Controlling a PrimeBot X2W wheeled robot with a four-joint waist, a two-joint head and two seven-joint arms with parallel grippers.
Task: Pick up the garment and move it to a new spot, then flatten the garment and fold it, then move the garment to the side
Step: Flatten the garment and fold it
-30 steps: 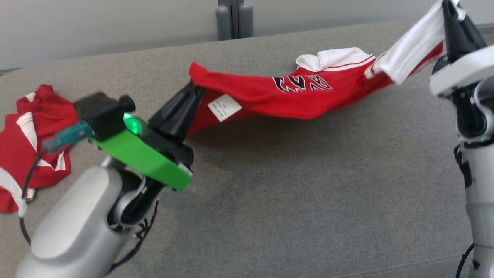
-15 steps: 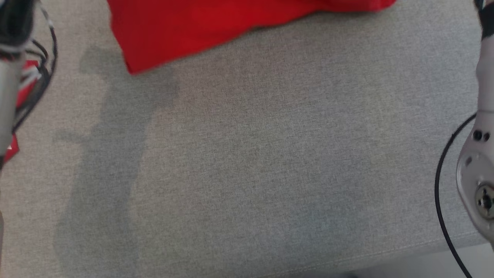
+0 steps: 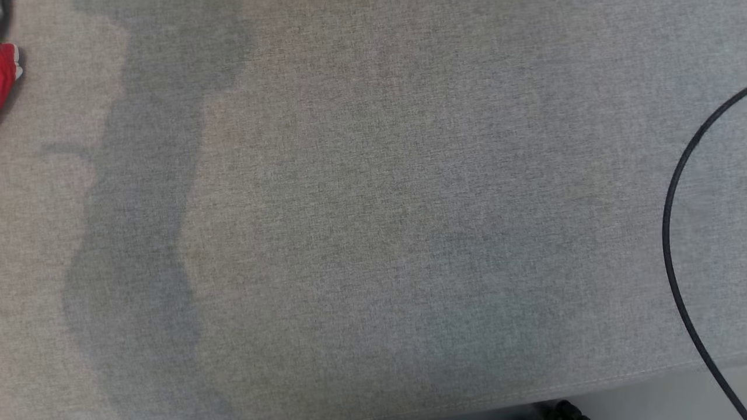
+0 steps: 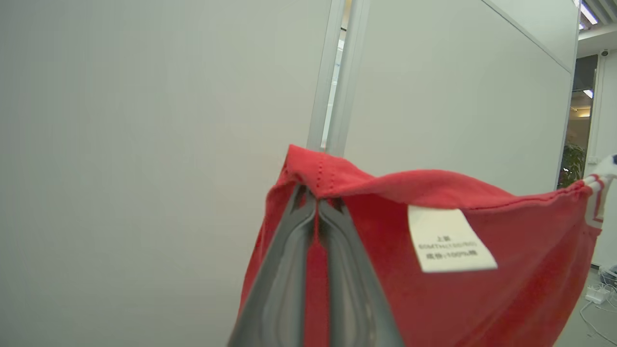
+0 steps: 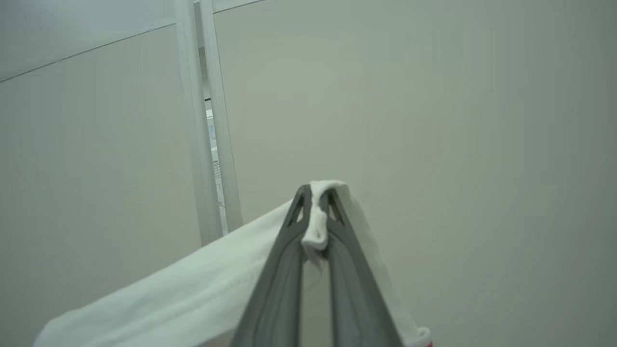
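Gripping the red-and-white fabric garment: my left tool clamped on its red hem, my right tool clamped on its white trim.

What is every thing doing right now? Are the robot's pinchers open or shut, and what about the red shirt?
Left gripper: shut on the shirt's red edge.
Right gripper: shut on the shirt's white edge.
Shirt: held up in the air by both grippers.
Label: showing, print facing the left wrist camera.
Cable: slack, in a curve.
Red cloth: lying on the cushion, mostly cut off.
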